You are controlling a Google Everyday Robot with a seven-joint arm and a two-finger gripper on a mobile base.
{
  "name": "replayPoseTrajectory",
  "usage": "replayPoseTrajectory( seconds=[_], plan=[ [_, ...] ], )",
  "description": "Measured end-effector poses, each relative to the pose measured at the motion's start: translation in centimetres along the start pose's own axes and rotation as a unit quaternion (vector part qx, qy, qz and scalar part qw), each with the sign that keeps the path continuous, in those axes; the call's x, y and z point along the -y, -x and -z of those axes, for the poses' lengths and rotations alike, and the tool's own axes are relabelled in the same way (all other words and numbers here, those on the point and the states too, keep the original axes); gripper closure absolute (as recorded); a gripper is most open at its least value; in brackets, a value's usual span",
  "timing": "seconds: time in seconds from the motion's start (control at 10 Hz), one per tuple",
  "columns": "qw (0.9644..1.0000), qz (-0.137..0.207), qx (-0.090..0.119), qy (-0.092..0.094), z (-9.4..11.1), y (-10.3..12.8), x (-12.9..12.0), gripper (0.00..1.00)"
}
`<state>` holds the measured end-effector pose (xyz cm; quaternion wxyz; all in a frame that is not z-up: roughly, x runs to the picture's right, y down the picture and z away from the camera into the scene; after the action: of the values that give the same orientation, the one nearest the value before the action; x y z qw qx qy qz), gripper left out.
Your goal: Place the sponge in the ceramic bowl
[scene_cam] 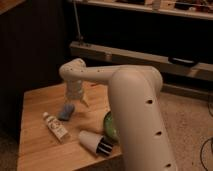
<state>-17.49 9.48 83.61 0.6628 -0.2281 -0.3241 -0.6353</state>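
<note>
The blue-grey sponge [66, 111] lies flat on the wooden table [37, 102], left of centre. My gripper [79, 100] hangs from the white wrist just above and to the right of the sponge. The green ceramic bowl [108, 128] sits to the right of the sponge, and my thick white arm hides most of it.
A white labelled bottle [56, 127] lies on its side in front of the sponge. A white cup with dark stripes [95, 142] lies tipped over near the table's front edge, against the bowl. Dark shelving [150, 55] runs behind the table.
</note>
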Motion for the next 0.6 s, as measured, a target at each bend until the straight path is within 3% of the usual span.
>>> replayPoseTrajectory(
  seconds=[0.4, 0.6],
  plan=[
    [0.9999, 0.008, 0.004, -0.007, -1.2, 0.8, 2.8, 0.2],
    [0.9999, 0.008, -0.004, -0.008, -2.5, 1.5, 3.6, 0.2]
  ],
)
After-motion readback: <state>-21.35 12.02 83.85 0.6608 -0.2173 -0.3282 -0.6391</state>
